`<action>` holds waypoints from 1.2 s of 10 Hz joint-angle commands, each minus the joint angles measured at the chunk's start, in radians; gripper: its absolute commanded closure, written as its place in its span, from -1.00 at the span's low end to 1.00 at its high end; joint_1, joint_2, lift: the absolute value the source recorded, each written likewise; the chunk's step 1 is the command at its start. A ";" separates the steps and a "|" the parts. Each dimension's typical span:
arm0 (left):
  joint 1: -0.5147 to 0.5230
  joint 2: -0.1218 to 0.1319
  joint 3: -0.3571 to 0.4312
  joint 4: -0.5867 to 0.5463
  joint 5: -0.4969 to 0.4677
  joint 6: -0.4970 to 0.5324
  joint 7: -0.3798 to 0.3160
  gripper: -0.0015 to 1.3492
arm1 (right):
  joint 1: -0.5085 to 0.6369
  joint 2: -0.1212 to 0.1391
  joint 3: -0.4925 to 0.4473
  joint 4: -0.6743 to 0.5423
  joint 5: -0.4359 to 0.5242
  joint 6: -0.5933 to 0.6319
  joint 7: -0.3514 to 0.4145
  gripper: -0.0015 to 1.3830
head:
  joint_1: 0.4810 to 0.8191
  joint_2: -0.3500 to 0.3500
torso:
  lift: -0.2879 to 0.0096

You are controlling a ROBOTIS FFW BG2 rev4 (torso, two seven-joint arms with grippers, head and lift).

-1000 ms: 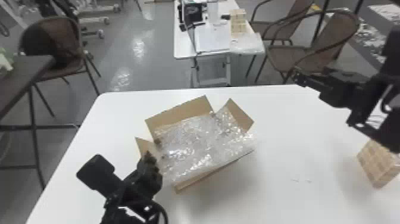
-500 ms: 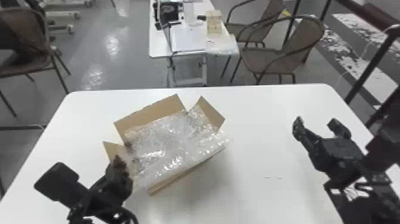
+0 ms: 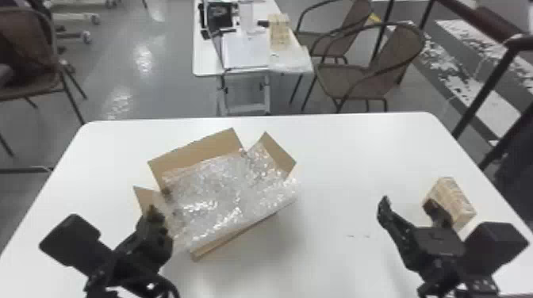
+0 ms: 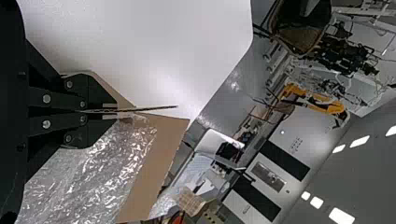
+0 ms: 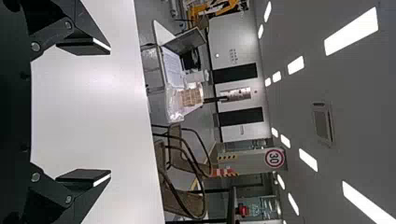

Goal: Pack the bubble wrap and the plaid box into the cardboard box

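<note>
left gripper (image 3: 152, 216) clamped on the flap (image 3: 145, 195) at lower left, the right gripper (image 3: 408, 202), fingers apart at lower right, should square up around the plaid box (image 3: 451, 201), right of frame, before closing.

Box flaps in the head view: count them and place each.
3: far flap, right flap, and left flap by the left gripper. A near one may be hidden under the bubble wrap.

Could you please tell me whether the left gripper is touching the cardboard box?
Touching: in the left wrist view, the left gripper pinches a flap of the cardboard box between its fingers.
</note>
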 commanded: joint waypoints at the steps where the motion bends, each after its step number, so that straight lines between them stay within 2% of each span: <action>1: 0.004 -0.018 0.013 -0.001 -0.008 0.012 -0.011 0.81 | 0.034 0.000 0.020 0.041 0.023 -0.064 -0.041 -0.51 | 0.27 -0.04 | 0.27; 3: 0.009 -0.029 0.020 -0.001 -0.012 0.016 -0.020 0.81 | 0.072 0.000 0.018 0.075 0.032 -0.110 -0.133 -0.51 | 0.27 -0.06 | 0.27; 4: 0.010 -0.032 0.023 -0.001 -0.012 0.016 -0.025 0.81 | 0.077 -0.007 0.012 0.095 0.027 -0.127 -0.141 -0.51 | 0.27 -0.11 | 0.27; 6: 0.013 -0.037 0.026 -0.001 -0.017 0.015 -0.030 0.81 | 0.100 -0.022 0.013 0.098 0.063 -0.130 -0.263 -0.51 | 0.27 -0.18 | 0.27; 9: 0.019 -0.052 0.039 -0.001 -0.023 0.018 -0.042 0.81 | 0.068 -0.028 -0.020 0.161 0.023 -0.145 -0.424 -0.51 | 0.27 -0.35 | 0.27; 10: 0.019 -0.053 0.039 -0.001 -0.026 0.015 -0.043 0.81 | 0.031 -0.030 -0.043 0.196 -0.006 -0.145 -0.434 -0.51 | 0.27 -0.43 | 0.27; 11: 0.019 -0.055 0.040 -0.001 -0.028 0.015 -0.046 0.81 | -0.007 -0.048 -0.048 0.222 -0.032 -0.145 -0.431 -0.51 | 0.27 -0.49 | 0.27; 12: 0.019 -0.055 0.040 -0.001 -0.028 0.015 -0.046 0.81 | -0.038 -0.082 -0.046 0.239 -0.068 -0.141 -0.414 -0.51 | 0.27 -0.53 | 0.27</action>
